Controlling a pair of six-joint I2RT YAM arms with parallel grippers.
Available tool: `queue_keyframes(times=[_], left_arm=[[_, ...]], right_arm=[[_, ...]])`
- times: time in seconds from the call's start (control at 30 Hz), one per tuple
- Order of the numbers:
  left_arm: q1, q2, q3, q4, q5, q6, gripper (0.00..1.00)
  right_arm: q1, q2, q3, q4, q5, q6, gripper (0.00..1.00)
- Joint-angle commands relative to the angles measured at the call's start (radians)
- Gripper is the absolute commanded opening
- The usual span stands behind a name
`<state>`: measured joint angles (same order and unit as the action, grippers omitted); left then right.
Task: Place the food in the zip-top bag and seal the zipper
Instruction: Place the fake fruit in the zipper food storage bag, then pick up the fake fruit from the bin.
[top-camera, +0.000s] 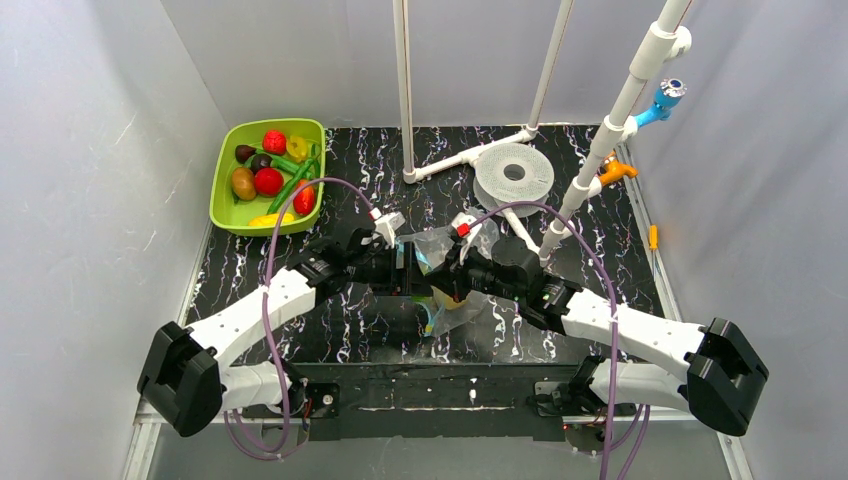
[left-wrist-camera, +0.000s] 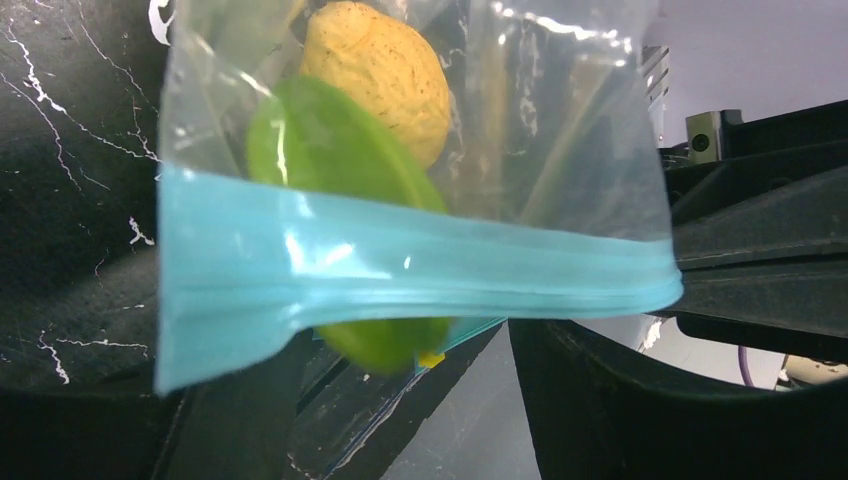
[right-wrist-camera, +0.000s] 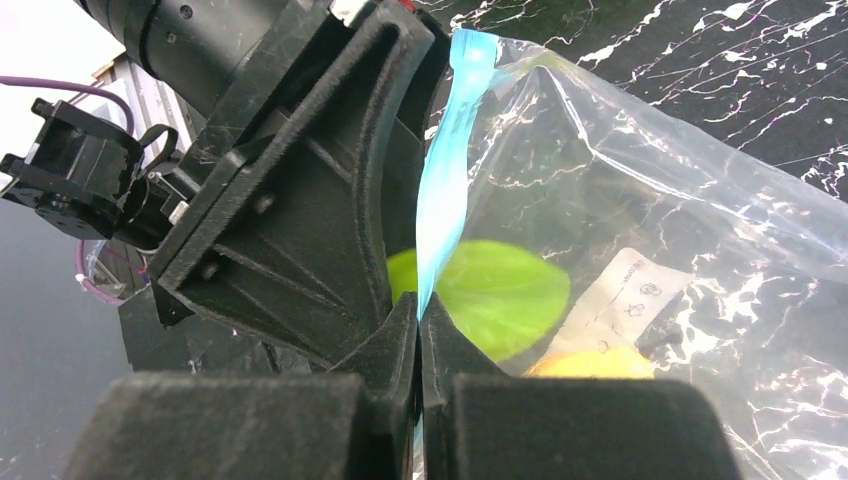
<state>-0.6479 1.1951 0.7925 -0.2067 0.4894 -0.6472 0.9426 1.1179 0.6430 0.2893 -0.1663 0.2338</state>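
The clear zip-top bag (top-camera: 436, 246) hangs between my two grippers at the table's middle. In the right wrist view my right gripper (right-wrist-camera: 419, 305) is shut on the light-blue zipper (right-wrist-camera: 445, 180). Behind the plastic (right-wrist-camera: 650, 220) lie a lime-green food piece (right-wrist-camera: 500, 295), a yellow one (right-wrist-camera: 590, 362) and a white label (right-wrist-camera: 620, 300). In the left wrist view the zipper (left-wrist-camera: 400, 260) runs across the frame in front of green (left-wrist-camera: 320, 150) and tan (left-wrist-camera: 380, 60) food. My left gripper (left-wrist-camera: 410, 390) stands open, its fingers wide apart under the strip.
A lime-green tray (top-camera: 225, 180) with several toy fruits and vegetables stands at the back left. White pipe posts (top-camera: 405, 90) rise at the back centre, beside a white spool (top-camera: 513, 172). Orange (top-camera: 617, 170) and blue (top-camera: 665, 100) clamps sit at the back right.
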Motion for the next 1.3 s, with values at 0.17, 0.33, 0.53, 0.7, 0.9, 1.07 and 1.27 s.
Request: queue_keyframes(times=[0.17, 0.33, 0.53, 0.7, 0.9, 1.07, 1.27], left_arm=[[0.003, -0.078, -0.005, -0.008, -0.048, 0.029, 0.77], [0.002, -0.128, 0.009, -0.08, -0.069, 0.075, 0.77], [0.006, -0.235, 0.025, -0.215, -0.177, 0.138, 0.79], [0.023, -0.303, 0.098, -0.357, -0.348, 0.193, 0.84], [0.027, -0.352, 0.211, -0.509, -0.822, 0.196, 0.95], [0.043, -0.304, 0.294, -0.513, -1.112, 0.228, 0.98], [0.311, -0.182, 0.346, -0.386, -0.922, 0.193, 0.98]], right_arm=[[0.01, -0.02, 0.0, 0.047, -0.019, 0.001, 0.01], [0.01, -0.018, -0.001, 0.046, -0.001, 0.001, 0.01], [0.009, -0.013, 0.001, 0.038, 0.054, 0.008, 0.01], [0.01, -0.009, 0.001, 0.029, 0.109, 0.017, 0.01], [0.01, -0.006, 0.001, 0.025, 0.129, 0.019, 0.01], [0.009, 0.003, 0.001, 0.029, 0.125, 0.023, 0.01], [0.01, 0.009, 0.001, 0.031, 0.129, 0.022, 0.01]])
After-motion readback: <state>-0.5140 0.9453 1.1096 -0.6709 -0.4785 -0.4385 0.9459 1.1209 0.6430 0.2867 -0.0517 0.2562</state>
